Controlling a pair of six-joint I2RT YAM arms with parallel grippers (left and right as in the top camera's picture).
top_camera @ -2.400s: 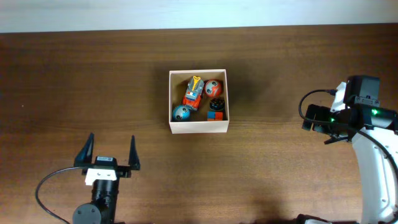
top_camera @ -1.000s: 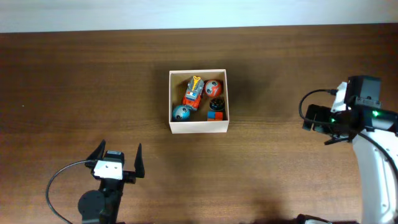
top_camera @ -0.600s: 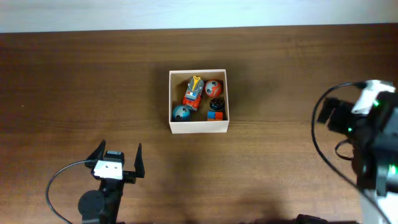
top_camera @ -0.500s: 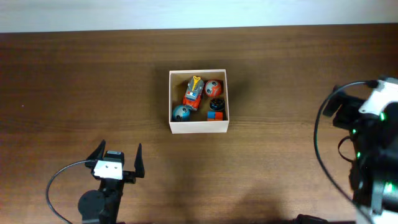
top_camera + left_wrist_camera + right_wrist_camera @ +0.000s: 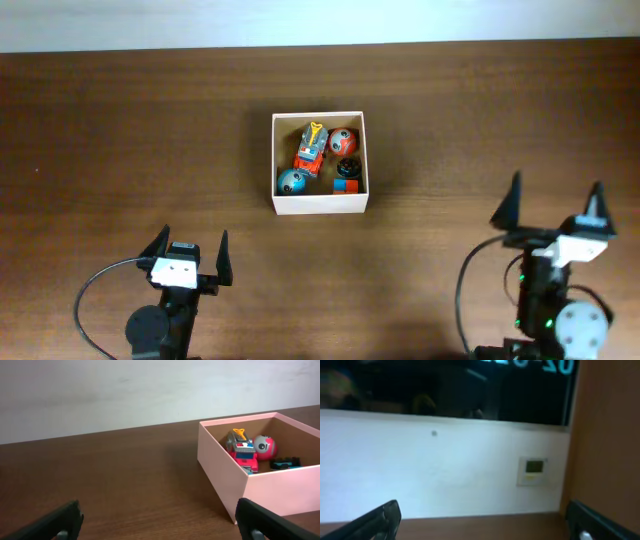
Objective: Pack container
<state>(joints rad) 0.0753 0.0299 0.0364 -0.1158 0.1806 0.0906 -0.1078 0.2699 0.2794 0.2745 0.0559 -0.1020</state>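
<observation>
The container is a square white-walled box near the table's middle. Inside lie an orange toy car, a red ball, a blue ball and a small dark and red toy. The left wrist view shows the container at the right with the car and red ball inside. My left gripper is open and empty, near the front left, pointing toward the box. My right gripper is open and empty at the front right. The right wrist view shows only wall, no task object.
The brown wooden table runs to a pale wall at the back. The right wrist view shows a white wall with a small panel and a brown vertical surface at the right. A black cable loops by the left arm.
My right arm has swung from the right edge down to the front right, and its open fingers now point toward the back. The left gripper and the box have not moved in the last second.
</observation>
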